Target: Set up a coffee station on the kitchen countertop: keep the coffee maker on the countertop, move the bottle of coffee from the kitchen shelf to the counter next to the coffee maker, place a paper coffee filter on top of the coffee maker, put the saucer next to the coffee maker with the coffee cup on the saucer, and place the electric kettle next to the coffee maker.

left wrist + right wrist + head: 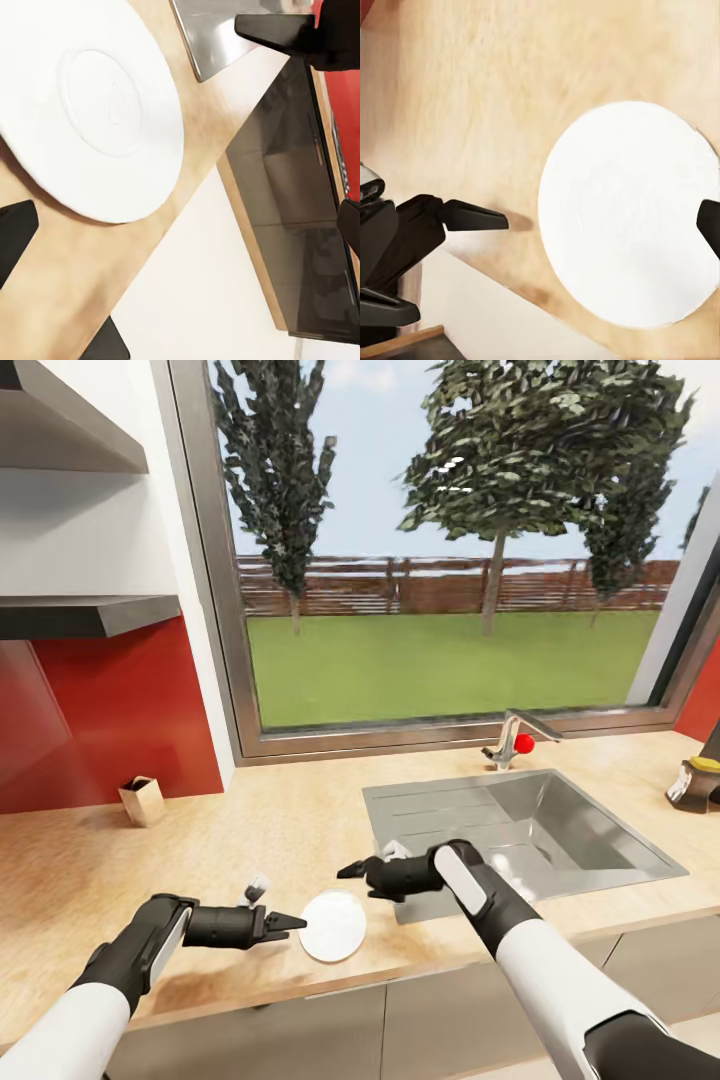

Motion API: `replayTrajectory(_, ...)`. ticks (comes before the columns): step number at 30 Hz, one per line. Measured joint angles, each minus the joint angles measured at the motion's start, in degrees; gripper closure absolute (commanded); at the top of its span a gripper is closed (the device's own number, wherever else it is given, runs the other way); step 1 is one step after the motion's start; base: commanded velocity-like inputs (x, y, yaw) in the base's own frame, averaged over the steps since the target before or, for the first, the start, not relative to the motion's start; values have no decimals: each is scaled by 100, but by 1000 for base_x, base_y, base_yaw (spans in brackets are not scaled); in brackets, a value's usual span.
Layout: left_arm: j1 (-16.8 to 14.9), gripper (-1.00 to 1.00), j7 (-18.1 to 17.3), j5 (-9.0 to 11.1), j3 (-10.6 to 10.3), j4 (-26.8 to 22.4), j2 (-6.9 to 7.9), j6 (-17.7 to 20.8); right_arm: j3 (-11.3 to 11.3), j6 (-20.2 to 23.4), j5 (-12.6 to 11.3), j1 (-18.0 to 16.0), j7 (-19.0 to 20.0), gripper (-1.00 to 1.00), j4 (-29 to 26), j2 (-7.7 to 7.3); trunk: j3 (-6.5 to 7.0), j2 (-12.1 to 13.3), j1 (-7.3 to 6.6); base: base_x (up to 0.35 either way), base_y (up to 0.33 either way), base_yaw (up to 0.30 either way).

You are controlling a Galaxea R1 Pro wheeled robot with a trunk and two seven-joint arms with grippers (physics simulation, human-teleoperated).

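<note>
Saucer (333,925) lies flat on the wooden counter (150,860), close to the near edge and just left of the sink (520,830). The left pincer (285,923) is level with it on its left, tips just beside the rim and not touching; the left wrist view shows its fingers spread with nothing between them. The right pincer (352,870) hangs at the saucer's far right, near the sink corner; its fingers appear parted and empty, though the right wrist view shows little of them. Judged step: the saucer stage, with the plate either just set down or about to be taken; which one cannot be told. No coffee maker or cup is seen, so whether this spot meets the task is unconfirmed. A dark appliance (695,780) at the far right edge is cut off and unidentified. A small tan box (143,800) stands well apart at the left, against the red wall (120,700). Next move calls for a shallow grasp on the thin rim, or a clean retreat. Hazards: the near drop-off and the sink lip flank the plate closely; open room lies leftward and toward the window (450,560).
</note>
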Motion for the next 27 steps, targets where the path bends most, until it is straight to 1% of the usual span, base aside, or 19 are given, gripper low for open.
replayTrajectory(2,7,-100,3,2,-3,3,-7,-1,184,-2,-6,14,3,-100,0,3,0,0,0,0,0,0)
replayTrajectory(5,29,-100,15,-17,-7,12,-9,-9,310,-5,-13,21,4,-100,1,4,0,0,0,0,0,0)
replayTrajectory(14,173,-100,36,-54,-4,9,6,-18,344,-35,-7,23,5,-100,95,4,0,0,0,0,0,0)
replayTrajectory(15,184,-100,38,-58,-5,8,12,-19,345,-141,-2,23,7,-100,158,4,0,0,0,0,0,0)
replayTrajectory(16,196,-100,40,-64,-5,10,19,-19,344,-446,8,23,17,-100,213,4,0,0,0,0,0,0)
replayTrajectory(19,206,-100,41,-67,-4,13,28,-19,344,-826,20,23,28,-100,268,4,0,0,0,0,0,0)
replayTrajectory(22,211,-100,41,-67,0,14,34,-19,344,-971,18,23,54,-100,301,6,0,0,0,0,0,0)
replayTrajectory(24,213,-100,41,-68,2,15,39,-19,344,-1039,25,23,276,-100,340,6,0,0,0,0,0,0)
replayTrajectory(26,213,-100,41,-68,3,15,40,-19,342,-1052,33,23,420,-100,384,5,0,0,0,0,0,0)
replayTrajectory(27,213,-100,41,-68,3,15,41,-19,339,-1061,39,23,573,-100,435,5,0,0,0,0,0,0)
